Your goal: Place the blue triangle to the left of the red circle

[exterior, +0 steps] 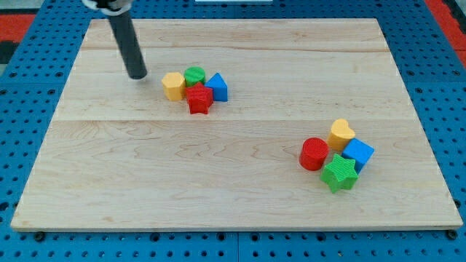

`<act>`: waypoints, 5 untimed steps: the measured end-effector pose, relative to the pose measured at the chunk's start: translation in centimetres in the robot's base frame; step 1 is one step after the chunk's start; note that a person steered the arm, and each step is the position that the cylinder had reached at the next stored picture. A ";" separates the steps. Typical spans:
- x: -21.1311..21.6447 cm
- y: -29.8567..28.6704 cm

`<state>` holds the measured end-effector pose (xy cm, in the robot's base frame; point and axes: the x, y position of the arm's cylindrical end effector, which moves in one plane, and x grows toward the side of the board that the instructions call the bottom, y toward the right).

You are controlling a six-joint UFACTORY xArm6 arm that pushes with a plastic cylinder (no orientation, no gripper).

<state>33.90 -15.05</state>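
The blue triangle (218,87) lies in a cluster at the upper middle of the board, touching a red star (199,99). The red circle (314,154) stands at the view's lower right, on the left side of a second cluster. My tip (137,75) rests on the board to the left of the upper cluster, a short gap from the yellow hexagon (173,86). The rod rises from it to the view's top left. The blue triangle is far up and left of the red circle.
A green circle (194,75) sits behind the red star. Next to the red circle are a yellow heart (341,134), a blue cube (358,153) and a green star (339,173). The wooden board (145,182) lies on a blue pegboard.
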 end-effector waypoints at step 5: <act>4.8 13.1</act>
<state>38.75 -1.97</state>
